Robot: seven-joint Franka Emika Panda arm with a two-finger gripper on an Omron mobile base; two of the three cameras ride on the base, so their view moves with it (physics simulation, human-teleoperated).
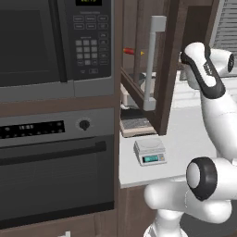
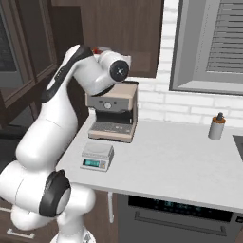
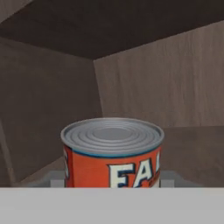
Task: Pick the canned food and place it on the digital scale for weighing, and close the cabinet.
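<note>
Canned food (image 3: 112,155) clamped in gripper (image 3: 112,181), cabinet (image 3: 48,109) walls close around.

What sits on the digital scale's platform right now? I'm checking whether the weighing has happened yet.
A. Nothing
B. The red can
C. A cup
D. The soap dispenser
A: the digital scale has a bare platform on the counter, while the canned food sits inside the cabinet at the gripper.
</note>
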